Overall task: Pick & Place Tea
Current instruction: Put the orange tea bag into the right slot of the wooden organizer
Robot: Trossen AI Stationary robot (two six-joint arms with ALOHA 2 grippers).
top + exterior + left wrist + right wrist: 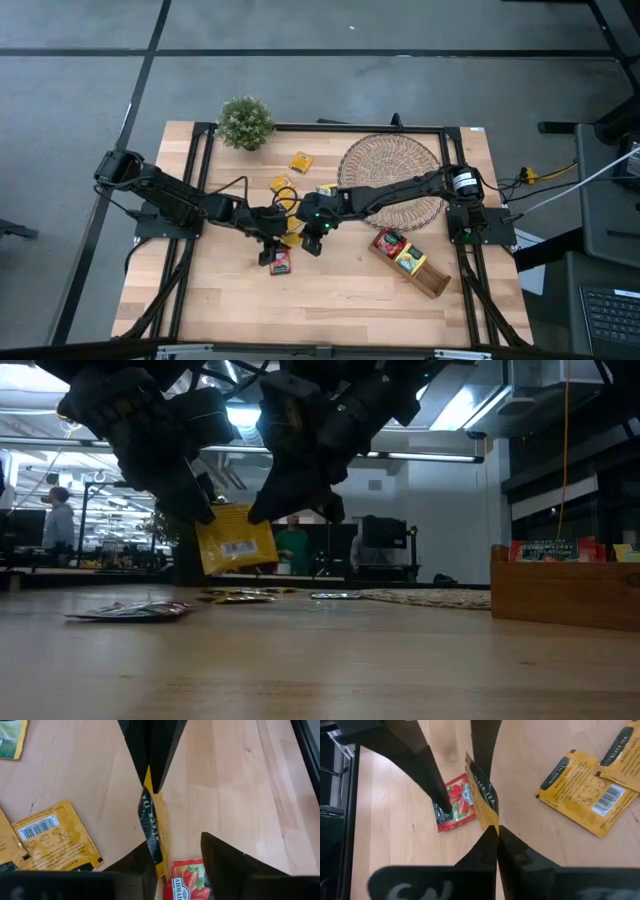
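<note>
A yellow tea sachet (235,542) hangs upright above the table's middle, between my two grippers. My right gripper (497,827) is shut on it, reaching in from the table's right (312,240). My left gripper (175,845) is open just to its left (270,250), its fingers either side of the sachet's far end (159,860). I cannot tell whether one of them touches it. A red tea sachet (455,805) lies flat on the wood below them. My right gripper pinches the yellow sachet's end (491,817) between its two shut fingers, at the upper corner (262,518) on the table's right side. The fingers come slanting down from the right. The sachet hangs below them, upright and clear of the table.
More yellow sachets (55,837) (585,790) and a green one (10,737) lie flat around the grippers. A round woven mat (390,170) lies at the far right, a wooden tray (432,280) holding sachets at the near right, and a small plant (245,122) at the far left.
</note>
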